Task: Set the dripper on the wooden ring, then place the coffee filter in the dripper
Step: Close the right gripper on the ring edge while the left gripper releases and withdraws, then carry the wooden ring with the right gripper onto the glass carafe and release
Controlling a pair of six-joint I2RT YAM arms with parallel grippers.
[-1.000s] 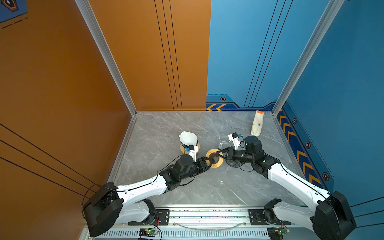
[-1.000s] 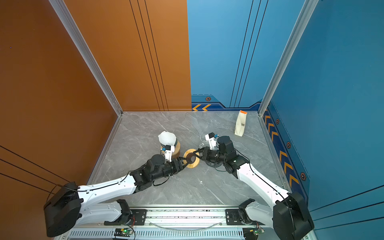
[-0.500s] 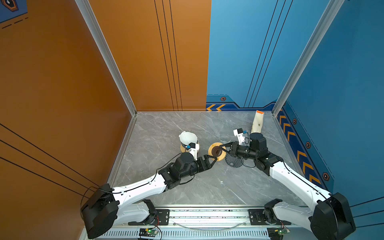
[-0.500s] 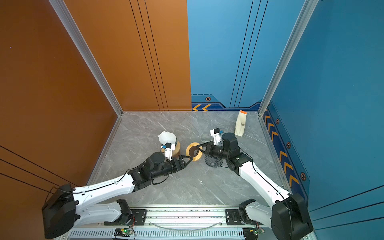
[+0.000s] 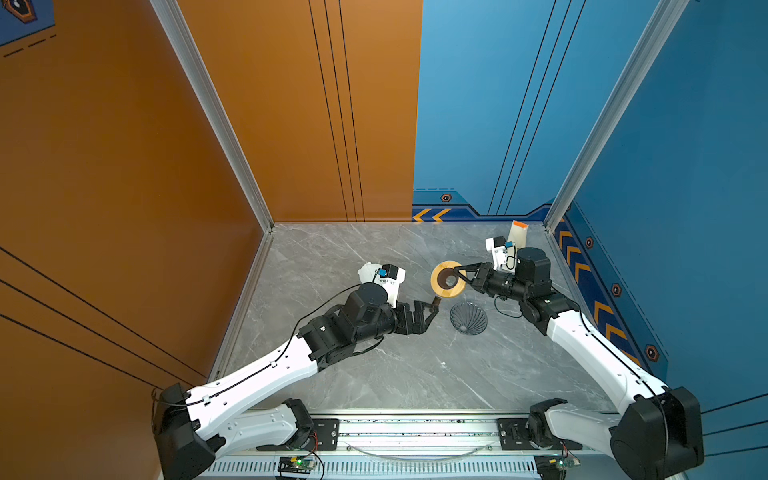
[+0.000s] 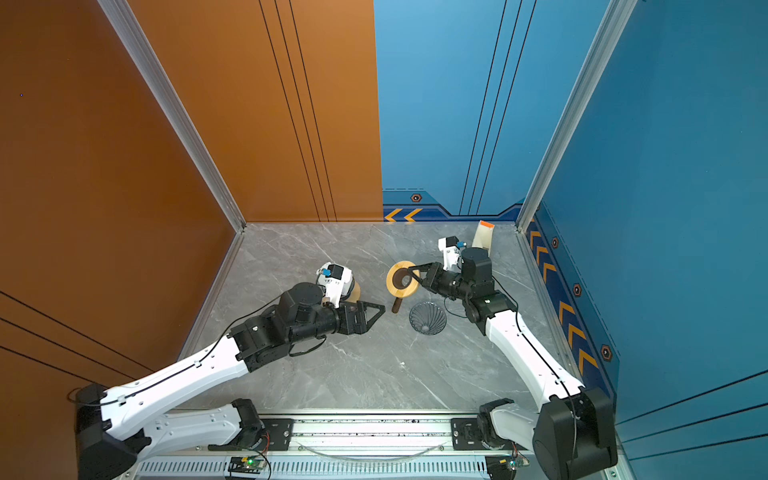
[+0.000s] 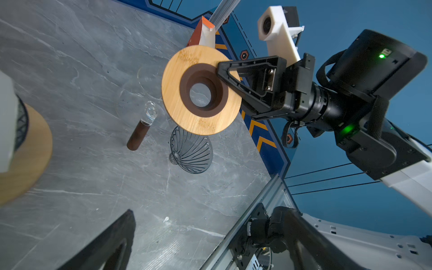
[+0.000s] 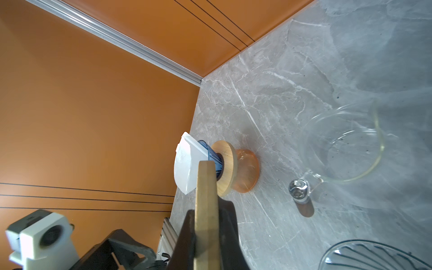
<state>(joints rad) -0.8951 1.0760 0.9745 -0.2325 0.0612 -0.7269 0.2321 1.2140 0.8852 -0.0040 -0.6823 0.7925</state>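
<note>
The white paper coffee filter [image 8: 185, 166] sits in a blue ribbed dripper [image 8: 211, 155] on a wooden collar over an orange glass base. In a top view the filter [image 5: 368, 272] shows partly behind the left wrist camera. A second, clear ribbed dripper cone [image 5: 468, 318] [image 6: 428, 318] [image 7: 191, 152] lies on the table. My right gripper [image 5: 459, 276] [image 6: 415, 276] [image 8: 207, 233] is shut on the edge of a wooden ring [image 5: 446, 279] [image 7: 201, 90], holding it in the air above the cone. My left gripper [image 5: 434, 313] [image 6: 376, 316] [image 7: 215, 245] is open and holds nothing.
A clear glass carafe [image 8: 346, 145] with a brown handle [image 5: 435, 299] [image 7: 138, 136] stands between the two grippers. A white carton with an orange top [image 5: 517, 235] [image 6: 483, 235] stands in the back right corner. Walls close the table on the left, back and right.
My left gripper let go of the wooden ring, opened wide and rose. My right gripper carried the ring up and toward the back right.
</note>
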